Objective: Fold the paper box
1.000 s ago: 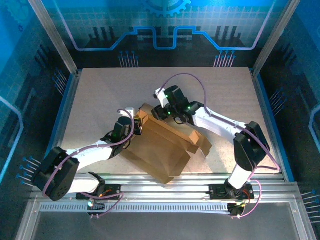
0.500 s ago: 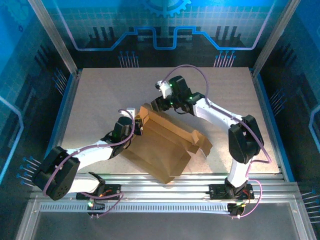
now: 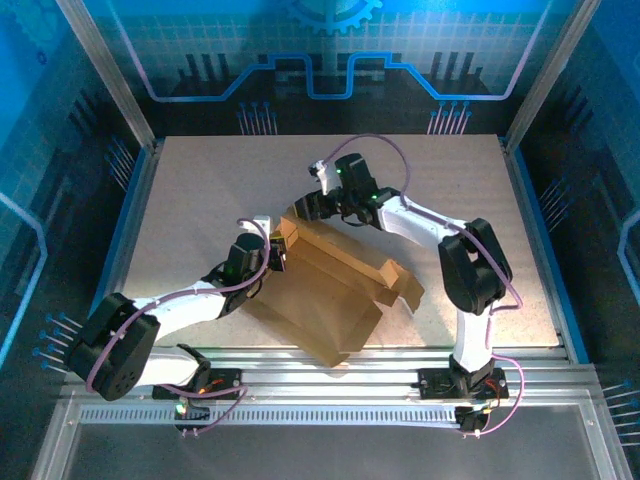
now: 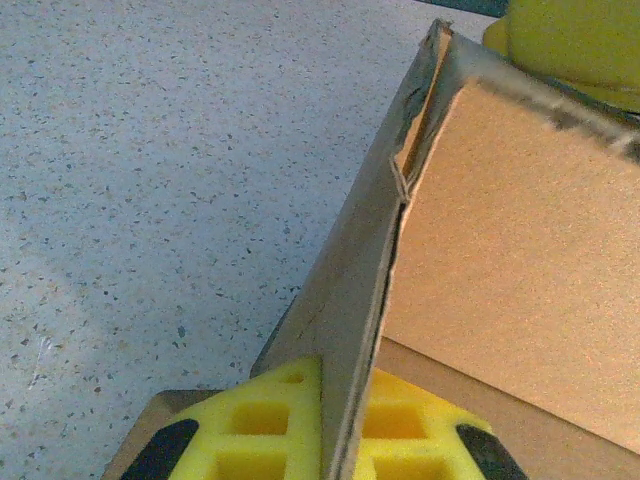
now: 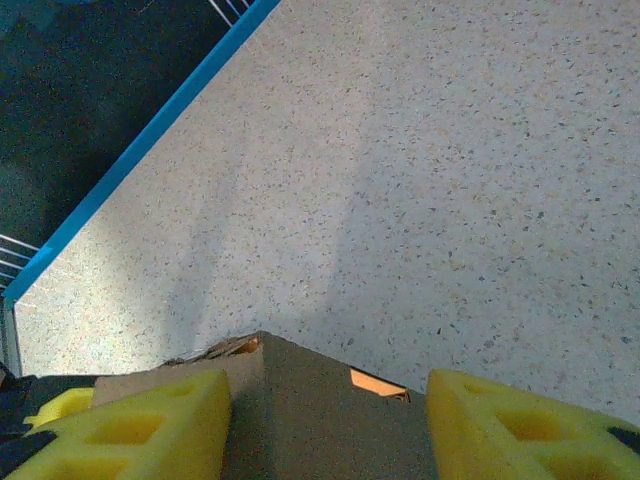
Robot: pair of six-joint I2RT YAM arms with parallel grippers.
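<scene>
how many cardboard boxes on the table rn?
1. The paper box lies mid-table between the two arms, partly folded, with its left side wall raised. A second flat sheet underneath it could be hidden.

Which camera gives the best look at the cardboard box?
The top external view: nearly the whole paper box shows, partly folded. The left wrist view shows one raised wall up close; the right wrist view, one corner.

Inspected and counted:
- One paper box (image 3: 320, 290), brown, centre of frame.
- Two robot arms: left arm (image 3: 180, 300) at lower left, right arm (image 3: 420, 225) at centre right.
- Two yellow fingers on each: left fingers (image 4: 270, 425), right fingers (image 5: 140, 425).
- One speckled desk (image 3: 200, 190).
</scene>
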